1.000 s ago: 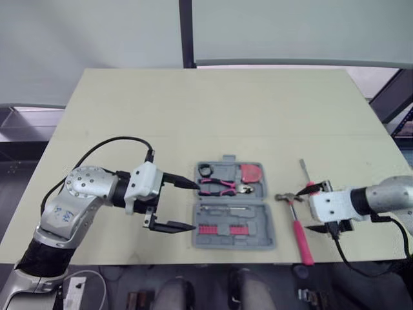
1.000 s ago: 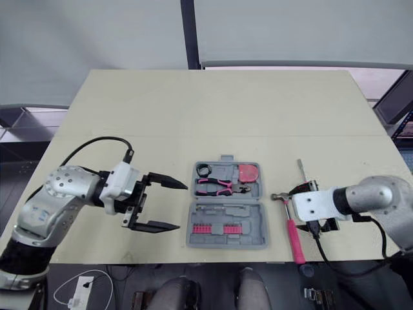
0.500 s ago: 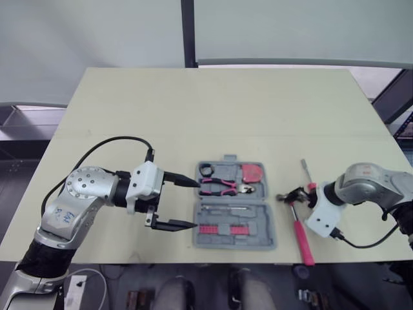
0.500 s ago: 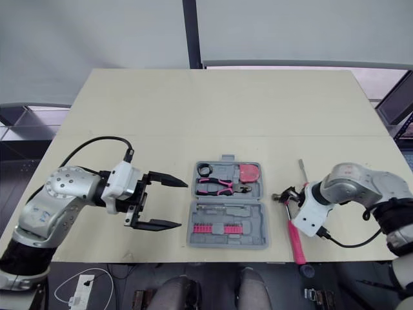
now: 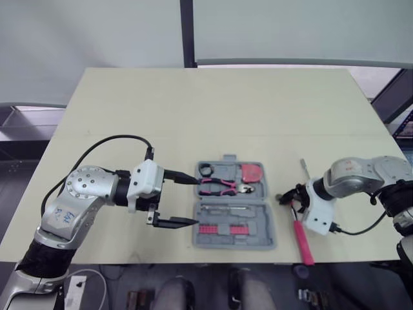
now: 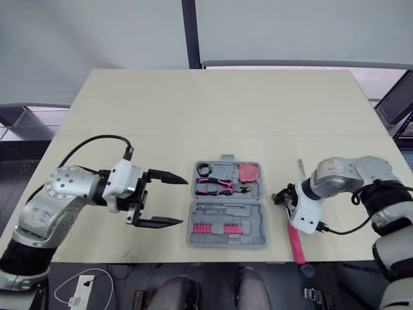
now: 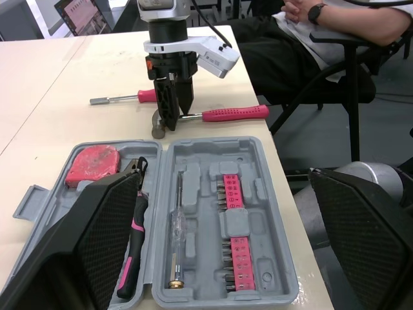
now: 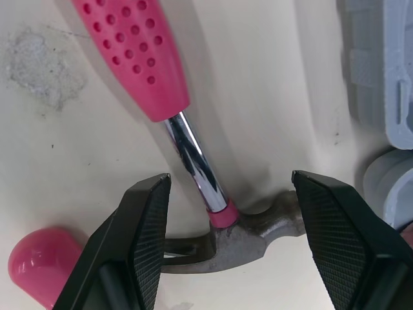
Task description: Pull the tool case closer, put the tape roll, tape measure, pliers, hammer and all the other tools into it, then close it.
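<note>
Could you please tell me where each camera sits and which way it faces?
Left and right eye views: from the head, forward and down over the table; both arms show.
Left wrist view: low beside the open tool case, facing the right hand; left fingers show.
Right wrist view: straight down on the hammer, between right fingers.
Both wrist views share the hammer.

**Hidden and cut-off parts**

In the head views, the right gripper point(image 5: 292, 197) covers the hammer point(image 5: 300, 236) head and the screwdriver point(image 7: 147, 96) handle, near the table's front edge. One finger point(image 7: 103, 245) of the left gripper point(image 5: 192, 201) hides part of the pliers point(image 7: 133, 258) in the tool case point(image 7: 271, 187).
</note>
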Available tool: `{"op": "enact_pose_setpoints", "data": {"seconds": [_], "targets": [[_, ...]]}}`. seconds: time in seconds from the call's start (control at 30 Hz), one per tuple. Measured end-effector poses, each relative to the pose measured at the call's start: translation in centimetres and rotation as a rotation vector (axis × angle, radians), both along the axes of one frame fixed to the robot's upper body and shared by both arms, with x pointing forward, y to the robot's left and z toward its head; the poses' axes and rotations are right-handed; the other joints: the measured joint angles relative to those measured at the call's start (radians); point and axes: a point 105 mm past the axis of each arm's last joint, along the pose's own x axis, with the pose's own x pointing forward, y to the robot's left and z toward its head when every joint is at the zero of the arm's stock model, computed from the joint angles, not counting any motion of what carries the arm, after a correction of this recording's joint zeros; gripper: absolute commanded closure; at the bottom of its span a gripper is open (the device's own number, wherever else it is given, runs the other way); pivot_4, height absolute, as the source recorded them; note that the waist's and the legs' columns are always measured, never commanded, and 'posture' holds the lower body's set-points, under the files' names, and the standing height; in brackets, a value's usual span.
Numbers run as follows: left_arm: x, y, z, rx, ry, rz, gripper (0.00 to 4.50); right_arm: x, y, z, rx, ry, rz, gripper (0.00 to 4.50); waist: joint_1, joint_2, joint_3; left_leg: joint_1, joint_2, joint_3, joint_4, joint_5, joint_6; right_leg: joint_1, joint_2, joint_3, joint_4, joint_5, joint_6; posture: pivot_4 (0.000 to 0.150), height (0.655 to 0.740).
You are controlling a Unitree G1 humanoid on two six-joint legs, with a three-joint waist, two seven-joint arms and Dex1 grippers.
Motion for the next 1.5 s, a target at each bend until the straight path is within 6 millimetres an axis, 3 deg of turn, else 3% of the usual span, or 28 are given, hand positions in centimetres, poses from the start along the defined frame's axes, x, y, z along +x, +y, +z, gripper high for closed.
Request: {"op": "enact_pose_setpoints", "data": {"seconds": [0.07,0.2,0.23,0.6,0.77,0.93,1.17,1.3,1.5], "targets": [[0.1,0.0,0.2,0.0,-0.006,-0.001,0.0,0.1,-0.1,-0.1,-0.018,0.002,0.02,2.24,-0.004,0.0,0.0,0.0,0.0,0.0,0.0,0.0,0.0,0.0,0.0,0.0,0.001,0.0,0.0,0.15,0.74],[0.2,-0.1,0.4,-0.001,-0.018,-0.001,0.0,0.2,0.0,-0.3,-0.02,-0.001,0.051,4.17,-0.015,0.0,0.0,0.0,0.0,0.0,0.0,0.0,0.0,0.0,0.0,0.0,0.001,0.0,-0.001,0.15,0.74],[0.2,-0.1,0.5,-0.001,-0.02,0.0,0.0,0.2,0.2,-0.2,-0.006,-0.004,0.057,4.47,-0.017,0.0,0.0,0.0,0.0,0.0,0.0,0.0,0.0,0.0,0.0,0.0,0.001,0.0,-0.001,0.15,0.74],[0.5,-0.2,0.8,-0.004,-0.032,0.003,0.0,-0.5,-0.4,-0.2,0.012,-0.006,0.1,4.47,-0.017,0.0,0.0,0.0,0.0,-0.001,0.0,0.0,-0.001,-0.001,0.0,0.0,0.003,-0.001,-0.002,0.15,0.74],[0.8,-0.3,0.9,-0.011,-0.034,0.004,0.0,-0.9,-0.8,1.3,0.062,-0.013,0.058,4.47,-0.018,0.001,0.001,0.0,0.0,0.0,0.0,0.0,-0.001,-0.001,0.0,0.0,0.003,-0.001,-0.002,0.15,0.74],[1.0,-0.3,0.6,-0.013,-0.031,0.008,0.0,-2.4,-2.4,2.1,0.195,0.097,-0.369,4.47,-0.012,0.001,0.001,-0.002,0.0,-0.004,0.003,0.0,0.0,0.0,-0.002,-0.003,0.003,-0.001,-0.001,0.15,0.74],[1.0,-0.6,0.5,-0.022,-0.039,-0.004,0.0,-5.8,-1.9,4.4,0.461,0.416,-1.057,4.47,-0.006,0.004,0.002,-0.003,0.0,-0.008,0.008,0.0,0.001,0.001,-0.013,-0.011,0.007,-0.002,-0.004,0.15,0.74],[1.0,-0.7,0.4,-0.026,-0.038,-0.004,0.0,-7.9,-1.6,2.7,0.572,0.553,-1.42,4.47,0.012,0.003,0.002,-0.004,-0.002,-0.009,0.008,-0.001,0.001,0.002,-0.015,-0.011,0.006,-0.002,-0.003,0.15,0.74],[0.9,-0.8,0.3,-0.03,-0.032,-0.011,0.0,-7.4,-2.6,1.9,0.829,0.565,-1.933,4.47,0.027,0.003,0.002,-0.007,-0.002,-0.013,0.013,-0.002,0.001,0.002,-0.015,-0.014,0.006,-0.001,-0.003,0.15,0.74]]}}
